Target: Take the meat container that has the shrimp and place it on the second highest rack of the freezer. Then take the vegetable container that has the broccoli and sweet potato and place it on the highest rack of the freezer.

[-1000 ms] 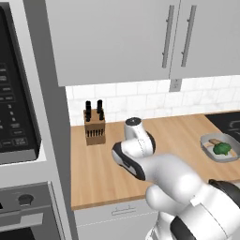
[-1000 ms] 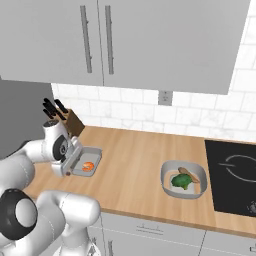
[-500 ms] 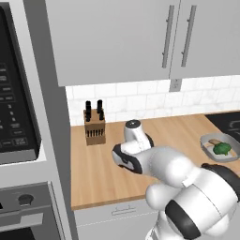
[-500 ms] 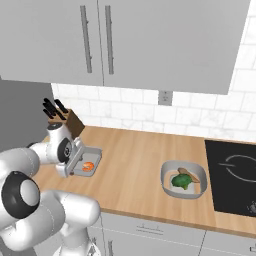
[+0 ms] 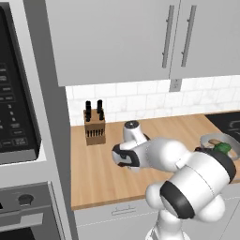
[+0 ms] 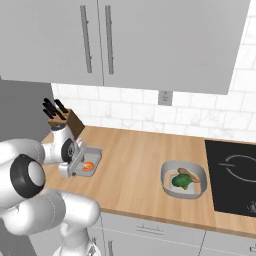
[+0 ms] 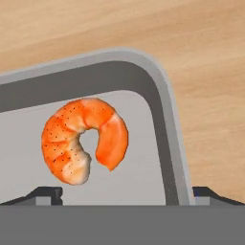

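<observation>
Since 1.0 s ago the arm has swung lower and further fwd over the meat container (image 6: pixel 86 162), and its big white elbow now bulks much larger in the left base view; base hasn't driven, counter and cabinets sit where they were. Gripper (image 6: pixel 75 167) is down at the tray's near-left edge in the right base view. In the hand view two dark fingertips (image 7: pixel 45 194) show at the bottom, one inside the tray floor, one outside the right wall on the wood, so the jaws straddle that rim wall; whether they're pinching it or still apart, can't tell.

Shrimp (image 7: pixel 83 139) lies curled on the grey tray floor, near the rounded corner, apart from the walls. In the right base view it's the orange spot (image 6: pixel 88 166) just beside the hand.

Around it: knife block (image 6: pixel 70 121) w/ black handles stands near, behind the tray by the backsplash; in the left base view it's just left of the wrist (image 5: pixel 94 129). Veg container (image 6: pixel 183 180) w/ broccoli (image 6: pixel 181 181) and a brown piece sits well apart to the right, near the black cooktop (image 6: pixel 235 182).

Surface is a light wood counter (image 6: pixel 135 160), white tile backsplash w/ an outlet (image 6: pixel 164 98), grey upper cabinets (image 6: pixel 125 40) w/ bar handles. Black oven panel (image 5: pixel 16 117) at far left of the left base view.
</observation>
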